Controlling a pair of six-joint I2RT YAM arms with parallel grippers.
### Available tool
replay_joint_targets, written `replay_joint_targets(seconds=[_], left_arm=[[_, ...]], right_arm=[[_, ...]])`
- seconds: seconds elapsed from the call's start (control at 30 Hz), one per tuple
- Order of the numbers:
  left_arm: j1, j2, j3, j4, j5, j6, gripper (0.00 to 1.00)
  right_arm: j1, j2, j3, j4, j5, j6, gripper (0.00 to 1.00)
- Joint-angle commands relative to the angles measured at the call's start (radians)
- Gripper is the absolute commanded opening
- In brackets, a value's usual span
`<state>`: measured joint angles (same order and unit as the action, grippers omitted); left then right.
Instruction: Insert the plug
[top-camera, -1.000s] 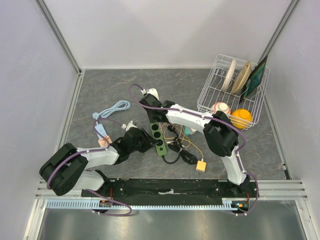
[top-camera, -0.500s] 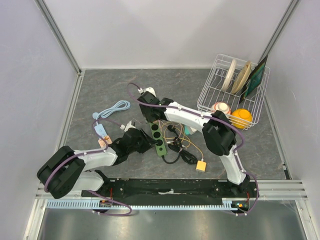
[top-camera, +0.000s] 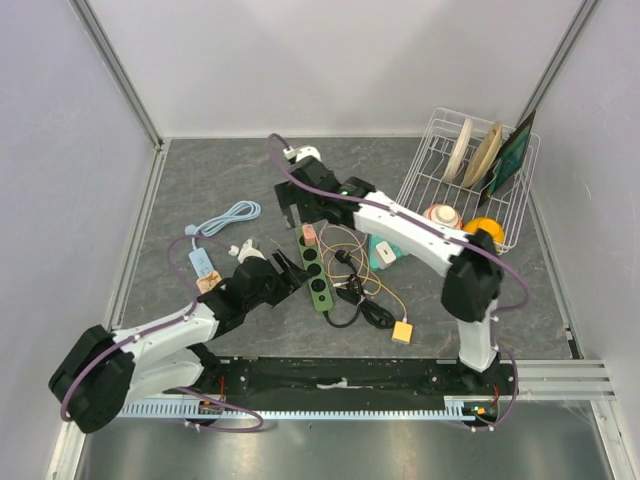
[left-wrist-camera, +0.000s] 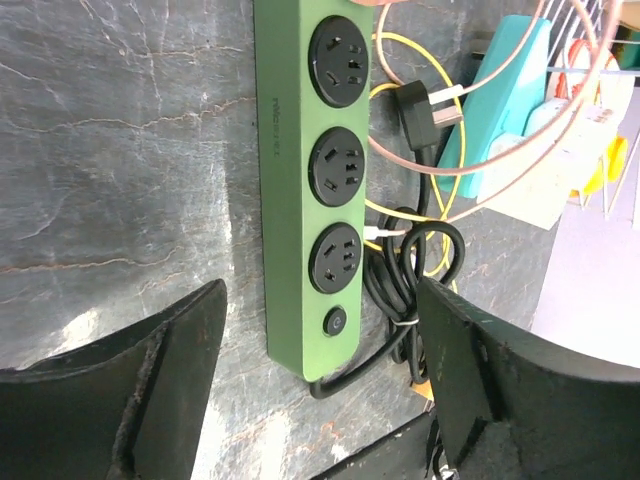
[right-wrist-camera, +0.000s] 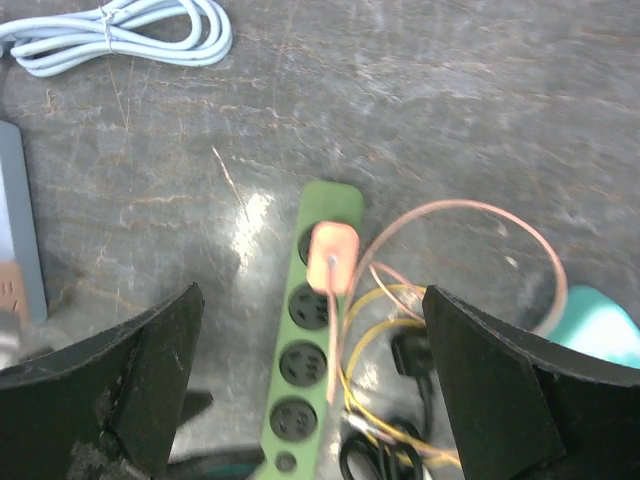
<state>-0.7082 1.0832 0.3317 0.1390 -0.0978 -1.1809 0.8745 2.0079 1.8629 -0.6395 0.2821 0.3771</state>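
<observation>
looks down on a grey stone-pattern table (top-camera: 200, 180) with a green power strip (top-camera: 318, 272) lying flat near the middle, long side running away from the arm bases. finds the pink plug (top-camera: 309, 234) standing in the socket at the far end of this strip, with three free sockets and a round switch in a row on the nearer part; cannot tell if pushed in to the full depth. follows the thin pink cable (top-camera: 345, 232) from the plug into a loop on the right of the strip. puts the right gripper (top-camera: 292, 205) just beyond the far end of the strip, apart from the plug, with both fingers (right-wrist-camera: 130, 390) spread wide and nothing between them but air above plug and strip. puts the left gripper (top-camera: 287, 278) just beside the left edge of the strip, near its middle, also with fingers (left-wrist-camera: 150, 370) standing wide apart, clamped on nothing, the green body seen between them. notes a loose black plug (left-wrist-camera: 420, 100) lying right of the strip, a tied bundle of black cord (top-camera: 365, 312), thin yellow wires ending in a yellow connector (top-camera: 402, 332), and a teal box (top-camera: 385, 253) close by. notes a light blue cable coil (top-camera: 235, 213) well to the left, and a white wire rack (top-camera: 412, 195) at the far right, holding plates (top-camera: 462, 150) on edge and an orange bowl (top-camera: 483, 233).
</observation>
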Motion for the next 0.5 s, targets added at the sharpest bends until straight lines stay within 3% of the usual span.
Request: replay_joint_targets(seconds=[0.0,0.2,0.33,0.47], left_arm=[[0.004,-0.126,0.039,-0.117,-0.094,0.138,0.86],[0.006,-0.298,0.153,-0.338,-0.163,0.308,0.94],[0.004,-0.342,0.2,-0.377,-0.163,0.383,0.95],[0.004,-0.324,0.228,-0.395,-0.094,0.412,0.94]], right_arm=[[-0.029,-0.283,-0.176,-0.005,0.008,0.005,0.98],[-0.081,-0.642,-0.543,-0.09,0.063,0.107,0.98],[-0.091,-0.8,-0.775,-0.184,0.02,0.209,0.98],[-0.097,-0.916,-0.996,-0.19,-0.063,0.311,0.9]])
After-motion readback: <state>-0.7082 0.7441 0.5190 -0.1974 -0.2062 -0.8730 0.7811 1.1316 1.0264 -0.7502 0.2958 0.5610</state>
